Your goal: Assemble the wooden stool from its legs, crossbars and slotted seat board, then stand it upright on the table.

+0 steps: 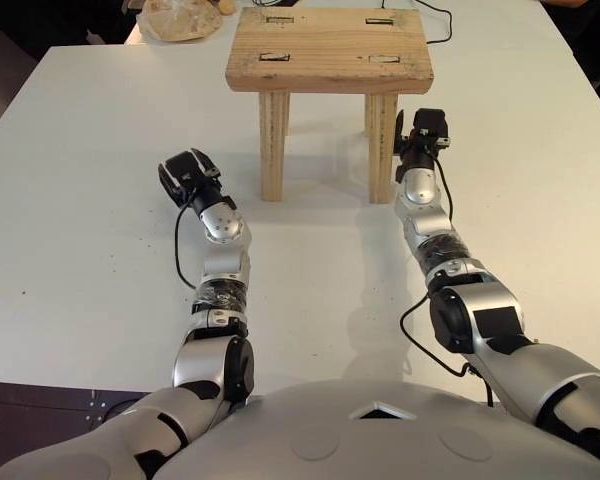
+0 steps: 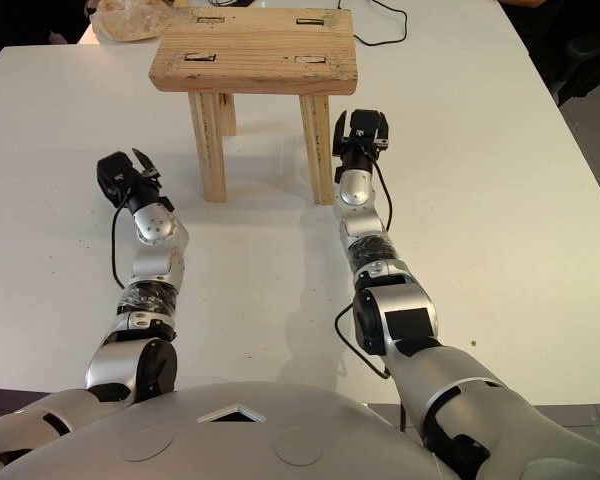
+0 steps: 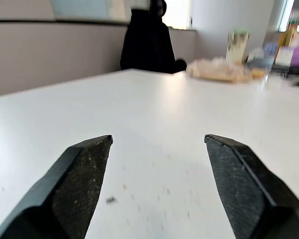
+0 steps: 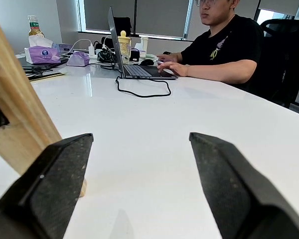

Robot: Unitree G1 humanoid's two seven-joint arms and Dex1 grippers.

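The wooden stool [image 2: 255, 62] stands upright near the table's [image 1: 100, 150] far edge, about midway along it, slotted seat board [image 1: 329, 48] on top. It looks like stiff, plain timber, fairly weighty for two fingers, its raw grain unlikely to slip; a leg [image 1: 381, 145] seems the safest hold, as the slotted joints might pull loose if lifted by the seat. The right gripper [image 4: 139, 144] gapes wide and empty just beside that leg; the left gripper [image 3: 157, 142] lies wide and empty between the stool and the left edge. No writing shows on the stool

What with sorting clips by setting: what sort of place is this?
Probably an office: a large white table, an open laptop, an office chair and blinded windows behind.
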